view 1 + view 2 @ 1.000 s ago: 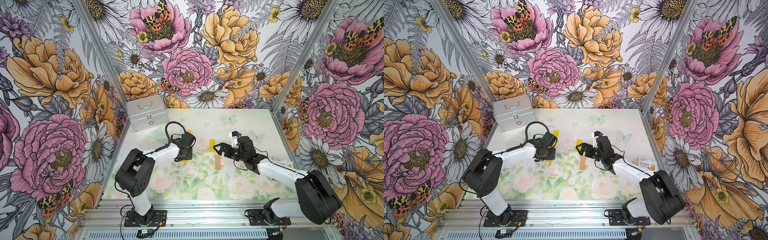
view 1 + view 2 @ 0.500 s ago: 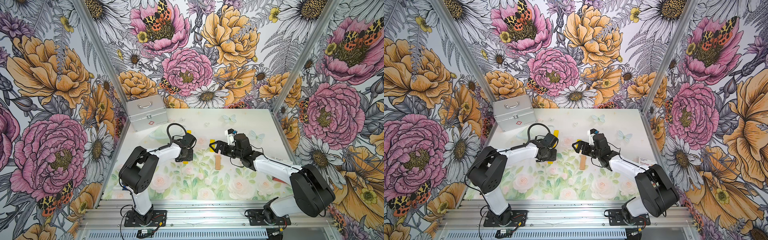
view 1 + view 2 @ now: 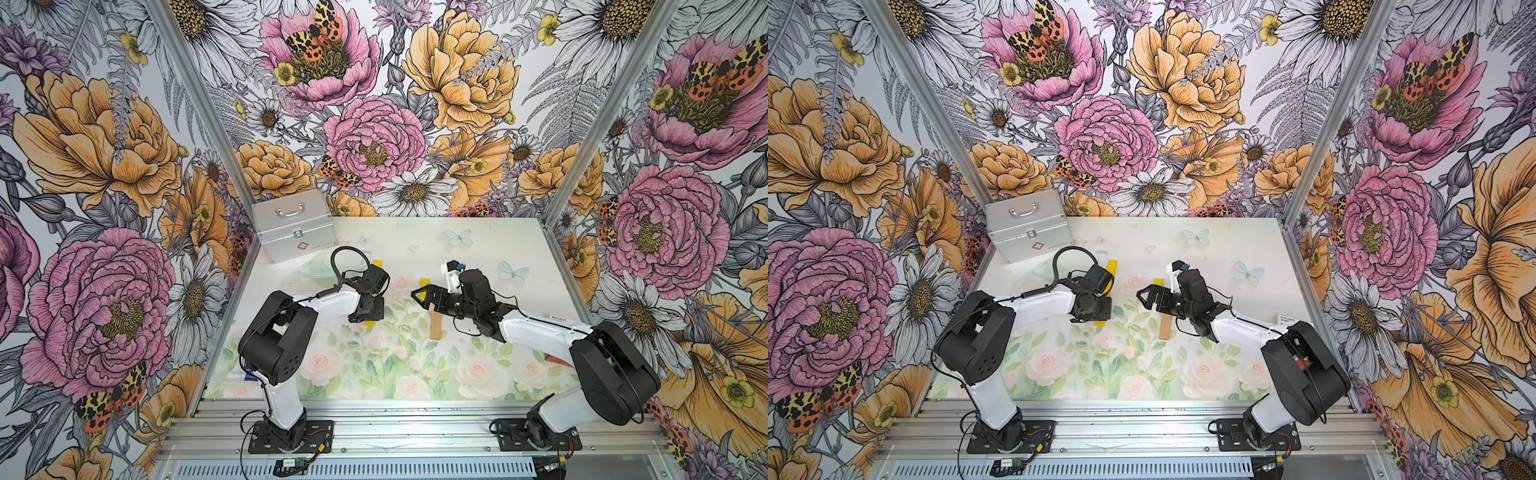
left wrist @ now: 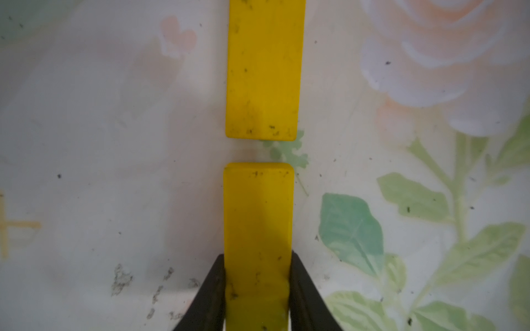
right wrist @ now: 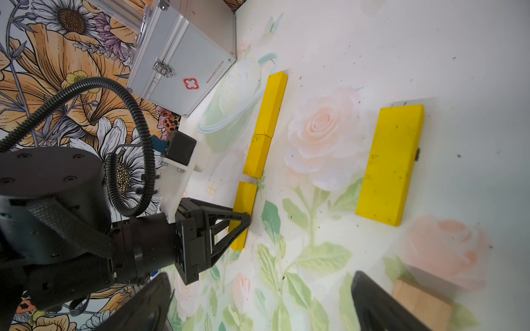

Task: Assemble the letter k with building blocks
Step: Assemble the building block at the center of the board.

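My left gripper [image 4: 258,258] is pinching a yellow block [image 4: 258,217] across its width, one black finger [image 4: 212,286] pressed to each long side near one end. I can't tell whether that block rests on the table [image 3: 478,249] or sits just above it. It lines up end to end with a shorter yellow block [image 4: 263,71], with a narrow gap of bare mat between them. From the right wrist camera, the shorter block's other end looks to be touching a long yellow block [image 5: 272,103]. The three make a straight line in the left half of the surface, running from the far edge towards the front edge. A silver case [image 3: 295,228] stands in the far left corner, just beyond the line's far end. My right gripper [image 5: 261,275] is spread wide with only the printed mat between its fingers [image 5: 378,303]. In both top views it hangs near the middle of the table. A fourth yellow block [image 5: 391,163] lies flat there, well apart from the line and roughly parallel to it. The tan block [image 3: 435,326] lies just frontward of that one, beside the outside of one right finger and not gripped.
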Action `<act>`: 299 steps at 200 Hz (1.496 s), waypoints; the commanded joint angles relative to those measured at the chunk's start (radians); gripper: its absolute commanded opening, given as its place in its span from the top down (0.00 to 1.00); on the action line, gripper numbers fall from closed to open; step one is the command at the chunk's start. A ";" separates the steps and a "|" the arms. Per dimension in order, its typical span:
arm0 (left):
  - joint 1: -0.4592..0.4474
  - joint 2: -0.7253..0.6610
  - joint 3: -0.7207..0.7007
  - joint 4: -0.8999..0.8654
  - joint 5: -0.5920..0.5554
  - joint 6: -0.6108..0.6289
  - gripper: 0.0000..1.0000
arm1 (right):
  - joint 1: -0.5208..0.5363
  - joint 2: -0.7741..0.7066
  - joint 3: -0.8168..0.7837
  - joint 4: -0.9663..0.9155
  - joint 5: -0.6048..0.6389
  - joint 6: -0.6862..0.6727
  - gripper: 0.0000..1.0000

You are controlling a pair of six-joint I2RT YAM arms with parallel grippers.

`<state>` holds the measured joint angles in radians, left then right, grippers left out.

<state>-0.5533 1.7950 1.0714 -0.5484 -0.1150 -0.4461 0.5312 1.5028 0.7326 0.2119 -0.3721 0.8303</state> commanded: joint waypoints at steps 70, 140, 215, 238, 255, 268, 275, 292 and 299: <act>0.028 0.079 0.036 0.017 0.041 0.032 0.81 | 0.006 -0.003 0.008 0.020 0.002 0.004 0.01; 0.033 0.074 0.028 0.012 0.051 0.038 0.73 | 0.006 0.001 0.017 0.020 -0.001 0.005 0.01; 0.032 0.069 0.018 0.005 0.045 0.037 0.53 | 0.006 0.006 0.021 0.019 -0.001 0.005 0.01; 0.029 0.059 0.013 0.005 0.037 0.035 0.52 | 0.006 0.007 0.019 0.019 -0.001 0.004 0.00; 0.027 0.037 0.006 -0.004 0.016 0.025 0.51 | 0.006 0.005 0.017 0.019 -0.001 0.004 0.01; 0.029 -0.007 0.004 -0.025 -0.017 0.013 0.50 | 0.006 0.004 0.014 0.020 -0.001 0.006 0.01; 0.028 -0.021 0.003 -0.038 -0.032 0.009 0.49 | 0.006 0.002 0.014 0.020 -0.001 0.005 0.01; 0.029 -0.057 -0.005 -0.044 -0.044 0.013 0.48 | 0.006 0.002 0.013 0.020 -0.001 0.005 0.01; 0.029 -0.068 -0.005 -0.046 -0.046 0.016 0.48 | 0.006 0.003 0.013 0.019 -0.002 0.003 0.01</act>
<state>-0.5323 1.7958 1.0809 -0.5568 -0.1139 -0.4206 0.5312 1.5028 0.7326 0.2157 -0.3717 0.8299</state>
